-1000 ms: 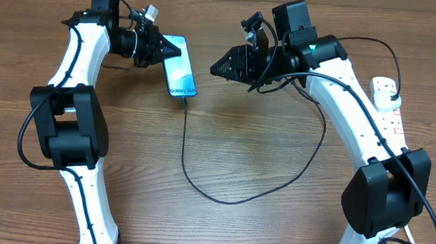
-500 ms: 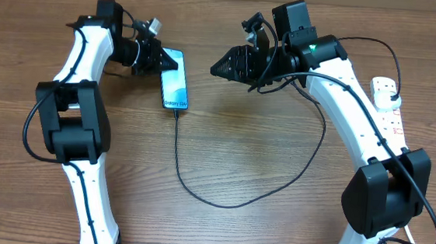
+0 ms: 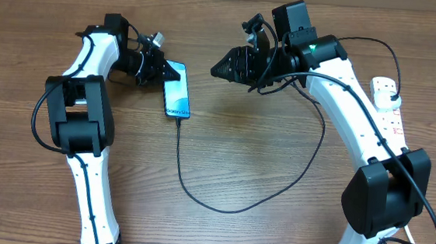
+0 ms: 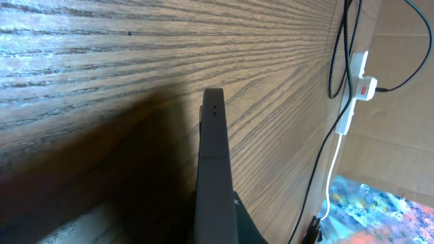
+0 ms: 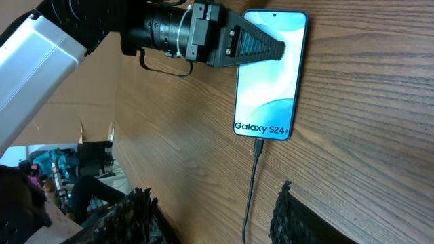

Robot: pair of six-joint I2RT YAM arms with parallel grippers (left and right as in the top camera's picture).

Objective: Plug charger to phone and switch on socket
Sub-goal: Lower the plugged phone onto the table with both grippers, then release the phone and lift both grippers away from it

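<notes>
Left gripper [image 5: 279, 47] clamps the phone [image 5: 268, 85]; right gripper [image 5: 213, 207] hangs wide, empty. We judge the charger [image 3: 196, 198] seated; next move: press the socket [image 3: 391, 114] switch at the right edge of the surface [image 3: 271, 235].

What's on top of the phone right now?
On the phone, one finger of the left gripper lies across the screen's top corner; the rest is bare. Its underside is hidden.

Overhead and R wrist views bright, evenly lit. L wrist view: phone [image 4: 213, 156] edge soft-focus w/ dark shadow on table [image 4: 135, 54] at left.
</notes>
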